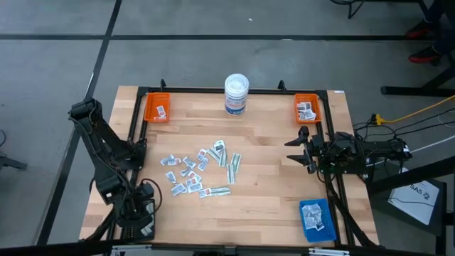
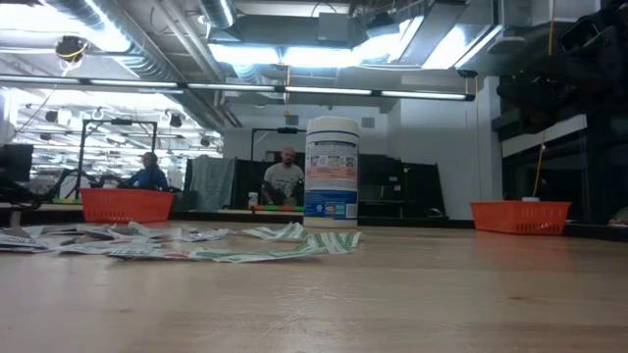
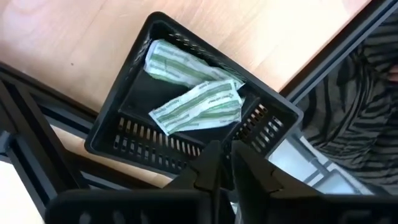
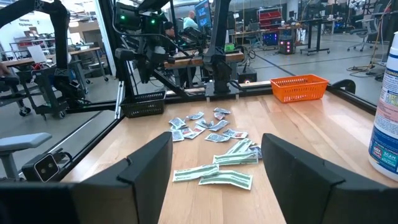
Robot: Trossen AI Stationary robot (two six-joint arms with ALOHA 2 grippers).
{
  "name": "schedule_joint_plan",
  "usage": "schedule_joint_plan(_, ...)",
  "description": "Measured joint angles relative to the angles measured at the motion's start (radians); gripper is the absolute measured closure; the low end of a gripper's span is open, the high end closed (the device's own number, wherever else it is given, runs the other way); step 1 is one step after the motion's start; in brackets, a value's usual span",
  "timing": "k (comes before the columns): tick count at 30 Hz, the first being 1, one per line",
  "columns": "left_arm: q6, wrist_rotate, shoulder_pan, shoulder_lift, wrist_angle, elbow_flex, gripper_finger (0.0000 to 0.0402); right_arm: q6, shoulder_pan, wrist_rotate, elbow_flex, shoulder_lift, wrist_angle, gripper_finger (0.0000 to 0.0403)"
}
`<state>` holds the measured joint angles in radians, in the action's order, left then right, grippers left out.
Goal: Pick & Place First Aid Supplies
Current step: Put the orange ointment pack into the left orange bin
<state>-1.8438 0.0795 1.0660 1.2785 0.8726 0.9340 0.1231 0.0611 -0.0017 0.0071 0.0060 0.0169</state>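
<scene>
The left hand (image 3: 225,163) hung right over the black basket (image 3: 112,127) at the counter's near-left corner, fingers only a narrow crack apart with nothing between them. Just below it, two greenish strips (image 3: 198,106) lay crossed in the basket. The rest of the first aid supplies (image 1: 200,169) sat scattered mid-counter, well away from it. The right hand (image 4: 214,165) waited at the right edge, spread wide and empty, facing that pile. I'd guess these packets are feather-light, floppy and flat, so pinch an edge or lifted corner rather than the middle. From above, the left hand got lost in the arm (image 1: 106,153), and the overlapping packets were hard to count.
</scene>
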Motion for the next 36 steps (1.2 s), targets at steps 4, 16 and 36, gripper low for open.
schedule_joint_plan(4, -0.021, -0.001, -0.002, 0.0, 0.0, 0.0, 0.0336, 0.0, 0.0, 0.0, 0.0, 0.0, 0.0, 0.0158)
schedule_joint_plan(16, 0.142, -0.176, -0.062, 0.0, -0.018, 0.0, 0.03, 0.0, 0.0, 0.0, 0.0, 0.0, 0.0, 0.0158)
schedule_joint_plan(36, 0.847, -0.176, -0.428, 0.0, -0.156, -0.001, 0.0309, 0.0, 0.0, 0.0, 0.0, 0.0, 0.0, 0.0158)
